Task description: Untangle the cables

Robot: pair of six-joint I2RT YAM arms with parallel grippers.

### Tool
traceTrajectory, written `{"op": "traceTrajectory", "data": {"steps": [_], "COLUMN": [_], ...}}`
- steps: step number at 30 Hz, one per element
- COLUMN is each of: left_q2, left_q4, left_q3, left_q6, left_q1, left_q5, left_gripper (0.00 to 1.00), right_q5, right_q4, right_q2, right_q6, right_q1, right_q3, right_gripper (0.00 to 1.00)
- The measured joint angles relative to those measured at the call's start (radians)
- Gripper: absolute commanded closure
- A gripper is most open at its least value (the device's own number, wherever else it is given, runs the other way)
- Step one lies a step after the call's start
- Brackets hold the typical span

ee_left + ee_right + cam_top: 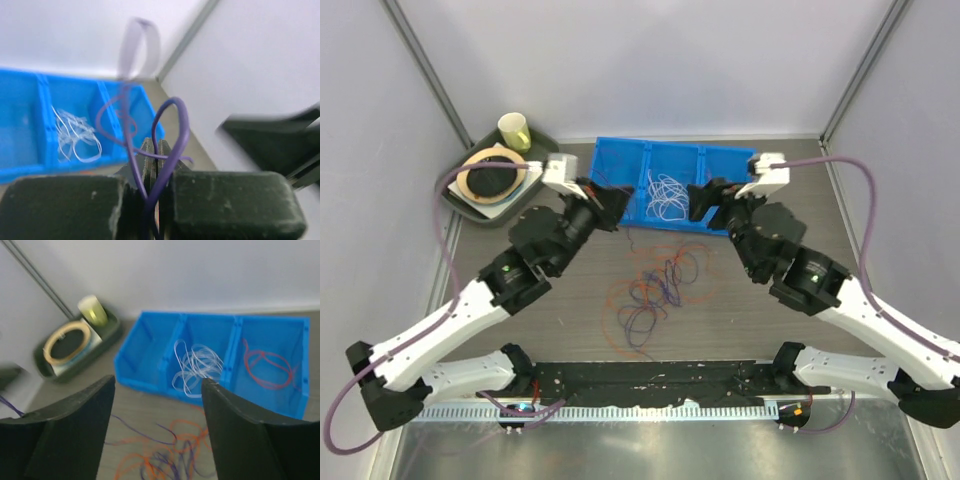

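Table [770, 330]: grey top carrying everything named below.
Blue bin [620, 160]: at the far middle of the table, split into three compartments side by side.
Left gripper [156, 155]: at the bin's left front corner, clenched on a purple cable, its two fingers pressed together.
Right gripper [157, 390]: at the bin's right front edge, released, fingers spread wide with nothing between them, pointing level over the bin.
Tray [545, 140]: dark green, left of the bin, close to the left gripper.
Loose cables [655, 290]: an orange-red and purple heap of loops on the table in front of the bin, between the two arms and apart from both grippers.
White cables [666, 195]: a curly bunch in the bin's middle compartment, between the two grippers.
Red cable [265, 367]: one loop lying in the bin's right compartment.
Purple cable [170, 145]: pinched between the left fingers, arching up above them in two loops.
Tape roll [492, 180]: flat in the tray.
Cup [514, 131]: pale yellow, upright at the tray's far end.
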Motion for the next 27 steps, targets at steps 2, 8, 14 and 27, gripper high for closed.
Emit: {"op": "traceTrajectory", "data": {"steps": [2,8,14,27], "left_q2": [-0.033,-0.010,0.094,0.149], "left_q4": [-0.045,-0.163,-0.233,-0.338], "left_q3": [0.079,0.272,0.433,0.573], "left_q6": [0.026,0.125,0.186,0.156], "left_q1": [0.006,0.054,0.146,0.201], "left_q5": [-0.073,-0.222,-0.234,-0.112], "left_gripper": [1.00,1.00,1.00,1.00], "right_q5": [-0.007,-0.044,-0.097,-0.556], "right_q4": [-0.017,-0.049,-0.040,0.494], "right_q2": [0.000,-0.001,0.000,0.334], "right_q6": [0.013,0.064,0.122,-0.121], "right_q1": [0.000,0.000,0.000,0.004], "right_q3": [-0.065,-0.228,-0.322,-0.471], "right_gripper": [0.15,0.14,0.14,0.13]}}
